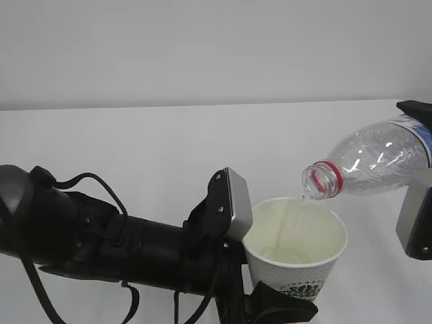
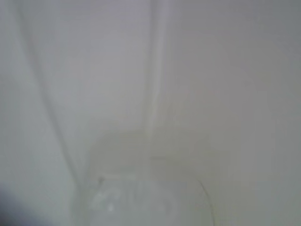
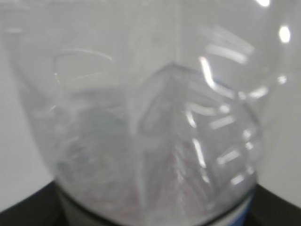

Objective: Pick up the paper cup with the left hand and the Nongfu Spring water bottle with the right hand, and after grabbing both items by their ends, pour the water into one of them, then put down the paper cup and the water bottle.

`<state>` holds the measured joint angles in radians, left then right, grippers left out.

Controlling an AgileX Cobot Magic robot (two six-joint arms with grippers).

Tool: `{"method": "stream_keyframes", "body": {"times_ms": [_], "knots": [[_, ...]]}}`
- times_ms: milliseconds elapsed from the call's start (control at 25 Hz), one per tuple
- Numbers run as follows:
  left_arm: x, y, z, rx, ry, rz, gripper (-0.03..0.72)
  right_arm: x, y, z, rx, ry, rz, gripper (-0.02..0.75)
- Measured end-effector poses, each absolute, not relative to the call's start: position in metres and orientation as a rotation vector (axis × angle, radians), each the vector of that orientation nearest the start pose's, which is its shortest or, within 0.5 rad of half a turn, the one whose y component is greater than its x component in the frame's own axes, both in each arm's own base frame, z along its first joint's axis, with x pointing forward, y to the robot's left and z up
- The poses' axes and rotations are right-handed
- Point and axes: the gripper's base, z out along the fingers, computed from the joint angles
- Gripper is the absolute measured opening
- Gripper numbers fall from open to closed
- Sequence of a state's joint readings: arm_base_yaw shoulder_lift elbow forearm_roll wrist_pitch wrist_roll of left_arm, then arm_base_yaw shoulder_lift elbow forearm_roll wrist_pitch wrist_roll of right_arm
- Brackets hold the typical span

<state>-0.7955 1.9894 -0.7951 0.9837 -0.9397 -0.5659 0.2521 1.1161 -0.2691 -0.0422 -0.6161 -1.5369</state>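
While the black left hand (image 1: 283,305), cabled and with a grey square plate at its wrist, has its jaws clamped on the lower part of the white tapered paper cup (image 1: 297,253) above the white tabletop (image 1: 135,148) near its front edge, the black right hand (image 1: 420,202) holds the clear ribbed Nongfu Spring water bottle (image 1: 371,158) tilted, jaws clamped on its base end. Its red-ringed mouth hangs just above the cup's rim, and a thin stream of clear water (image 1: 307,197) falls into the cup.

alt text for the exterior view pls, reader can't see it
A clear plastic bottle, tipped nearly level by the right gripper, pours a thin stream of water into a white paper cup. The left arm holds the cup from the lower left above a white table.
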Motion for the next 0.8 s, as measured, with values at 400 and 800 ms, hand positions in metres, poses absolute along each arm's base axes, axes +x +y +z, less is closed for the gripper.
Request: {"method": "stream_keyframes", "body": {"times_ms": [400,800], "knots": [[0.1959,-0.2873,0.1210,1.366,1.579,-1.140,0.503,0.1908,0.0514,0.2238,-1.444,1.093,-0.944,0.465],[0.1959,-0.2873,0.1210,1.366,1.579,-1.140,0.503,0.1908,0.0514,0.2238,-1.446,1.091,-0.946,0.465]]}}
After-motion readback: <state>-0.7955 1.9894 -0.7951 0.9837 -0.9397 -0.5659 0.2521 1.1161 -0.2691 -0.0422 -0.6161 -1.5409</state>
